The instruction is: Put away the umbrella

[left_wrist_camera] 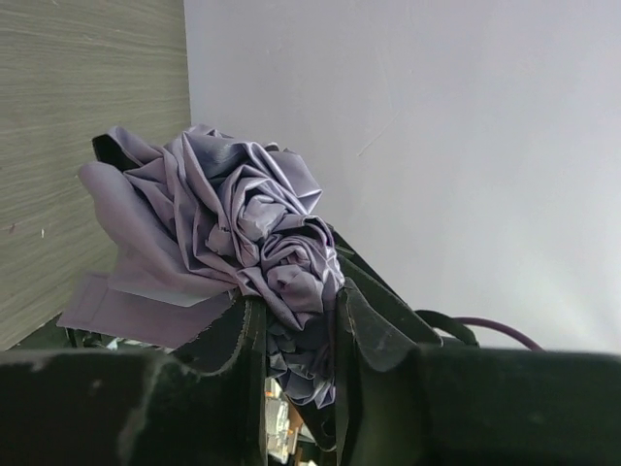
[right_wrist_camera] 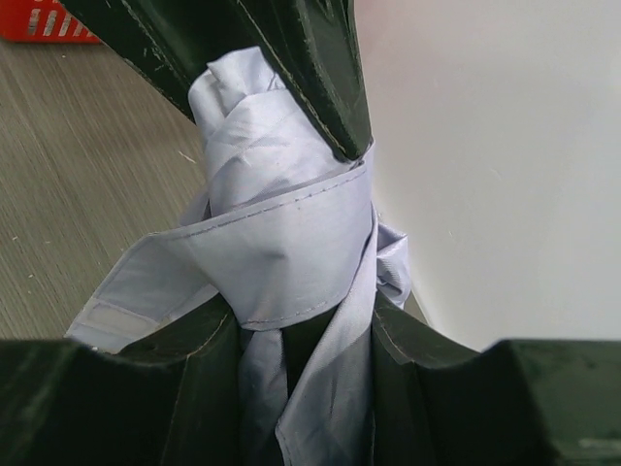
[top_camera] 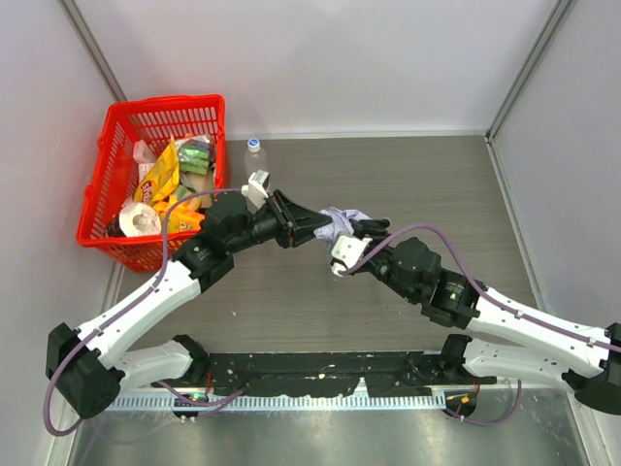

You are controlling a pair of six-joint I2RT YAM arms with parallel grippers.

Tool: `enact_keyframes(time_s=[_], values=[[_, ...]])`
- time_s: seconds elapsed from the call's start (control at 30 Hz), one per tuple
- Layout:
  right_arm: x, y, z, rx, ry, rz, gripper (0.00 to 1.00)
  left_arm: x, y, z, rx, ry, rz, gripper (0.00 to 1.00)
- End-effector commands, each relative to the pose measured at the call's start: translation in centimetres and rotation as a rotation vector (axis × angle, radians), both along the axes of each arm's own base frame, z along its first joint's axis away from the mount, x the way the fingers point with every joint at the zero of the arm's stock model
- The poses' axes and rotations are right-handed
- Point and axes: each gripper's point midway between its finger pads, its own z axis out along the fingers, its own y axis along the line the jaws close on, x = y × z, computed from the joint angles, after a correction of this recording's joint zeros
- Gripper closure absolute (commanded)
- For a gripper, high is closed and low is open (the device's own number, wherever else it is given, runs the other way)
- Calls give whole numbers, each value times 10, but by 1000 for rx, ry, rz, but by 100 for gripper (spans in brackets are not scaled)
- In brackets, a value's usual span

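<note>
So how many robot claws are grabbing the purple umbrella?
2. The left gripper pinches the umbrella from the red basket's side, and the right gripper pinches its other end. No other grippers are in view.

A grey wood-grain tabletop (top_camera: 427, 184) is boxed in by plain white wall panels (top_camera: 320, 58) at the back and on both sides, joined by slim metal corner posts (top_camera: 524, 68). A brushed metal strip (top_camera: 320, 439) lines the near edge under soft, even light.
</note>
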Motion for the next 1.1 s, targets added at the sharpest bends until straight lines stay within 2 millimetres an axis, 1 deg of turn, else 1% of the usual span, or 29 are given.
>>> enact_keyframes(time_s=[0.0,0.03,0.07,0.1,0.13,0.17,0.2,0.23,0.27,0.3,0.33,0.37,0.47,0.6,0.67,0.7,0.73,0.8,0.83,0.87,0.9,0.93,0.97,1.0,1.03,1.07], values=[[-12,16,53,158,-65,68,99,14,3,26,-26,-163,57,100],[-12,12,51,165,-63,52,99,16,6,30,-28,-200,74,100],[-11,10,50,180,-54,41,96,15,8,35,-30,-246,81,100],[-8,5,44,186,-46,4,84,15,10,38,-25,-273,90,100],[-5,-1,43,211,-36,-37,75,16,12,42,-27,-306,98,100],[-4,-3,36,211,-21,-52,60,15,13,45,-30,-331,102,100],[-2,-9,35,238,-7,-88,52,16,14,45,-28,-344,110,100],[-1,-13,27,249,12,-112,43,16,16,49,-41,-375,116,100],[1,-19,24,266,23,-145,40,16,18,51,-50,-398,123,100],[0,-21,23,297,47,-157,34,17,20,52,-52,-409,131,100],[-1,-25,21,311,61,-170,32,17,20,55,-63,-430,134,100],[-2,-27,21,341,84,-175,28,18,22,56,-64,-446,140,100],[-8,-32,15,343,152,-187,25,22,26,57,-52,-486,157,100],[-16,-38,3,329,273,-211,23,28,35,67,-70,-565,209,100],[-21,-39,-1,341,333,-220,21,30,40,76,-87,-618,227,100],[-23,-39,-2,377,377,-235,21,32,42,79,-92,-644,236,100],[-25,-41,-2,383,404,-248,21,33,44,87,-106,-685,246,100],[-26,-45,1,470,482,-307,21,36,47,96,-95,-742,257,100],[-28,-47,0,541,552,-355,20,37,47,100,-90,-771,257,100],[-31,-43,10,651,618,-368,20,38,47,104,-90,-797,259,100],[-36,-39,8,669,668,-355,19,37,48,110,-99,-830,259,100],[-41,-32,11,731,735,-335,19,39,48,112,-101,-853,260,100],[-51,-19,18,759,795,-250,18,38,47,114,-106,-874,250,100],[-59,-11,20,769,836,-199,18,37,46,117,-115,-896,244,100],[-68,-3,27,772,865,-131,18,36,45,118,-117,-906,234,100],[-71,-2,36,790,871,-98,18,34,44,119,-118,-920,220,100]])
